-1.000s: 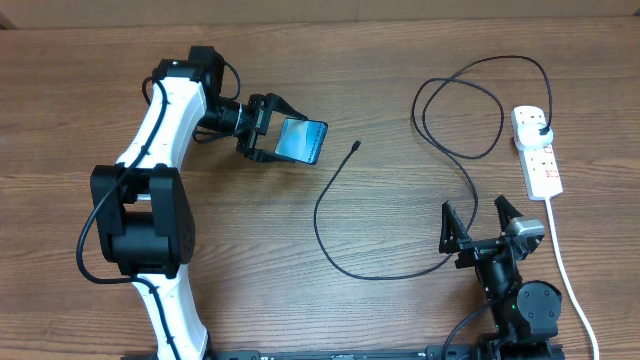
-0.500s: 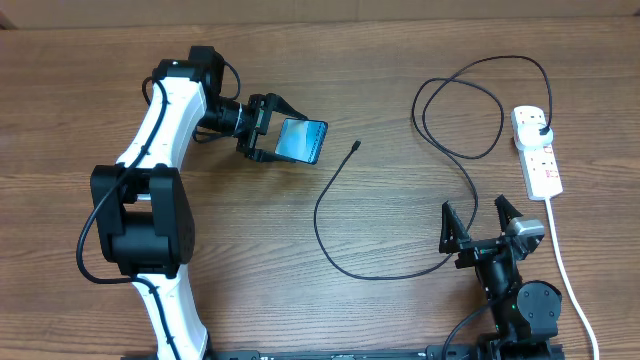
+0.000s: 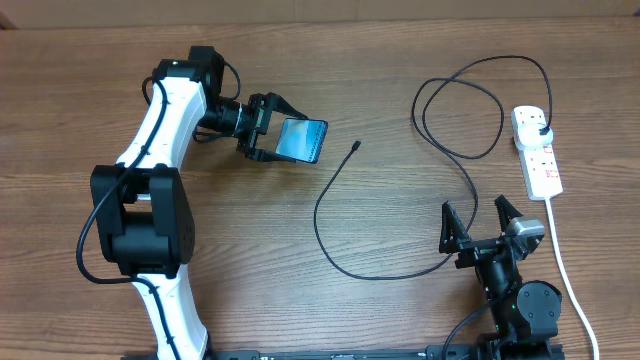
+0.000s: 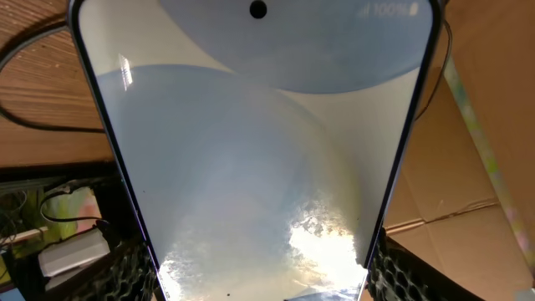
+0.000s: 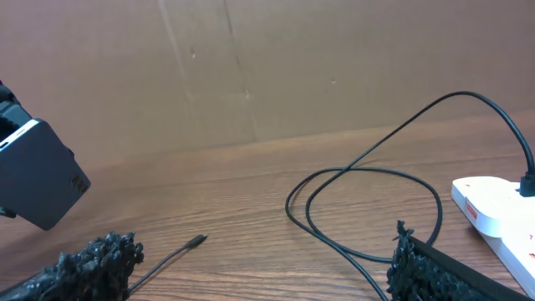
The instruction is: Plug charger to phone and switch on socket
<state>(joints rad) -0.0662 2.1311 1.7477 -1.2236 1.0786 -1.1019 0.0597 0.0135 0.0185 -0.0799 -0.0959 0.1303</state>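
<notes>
Overhead, the left gripper (image 3: 268, 135) clasped the raised phone (image 3: 301, 140), the right gripper (image 3: 477, 220) gaped empty, and the charger (image 3: 316, 212), plugged into the power strip (image 3: 537, 150), lay with its tip near the phone, unconnected; switching apparently remained too.

Overhead looks straight down on the phone (image 3: 300, 140); left wrist sits close against its screen; right wrist sees it low, from afar.

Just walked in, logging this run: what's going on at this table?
The left gripper holds the slim blue-screened smartphone raised off the wooden table. The thin black charger cable lies loose, its connector tip free near the phone, its plug in the white power strip. The right gripper is open and empty.
</notes>
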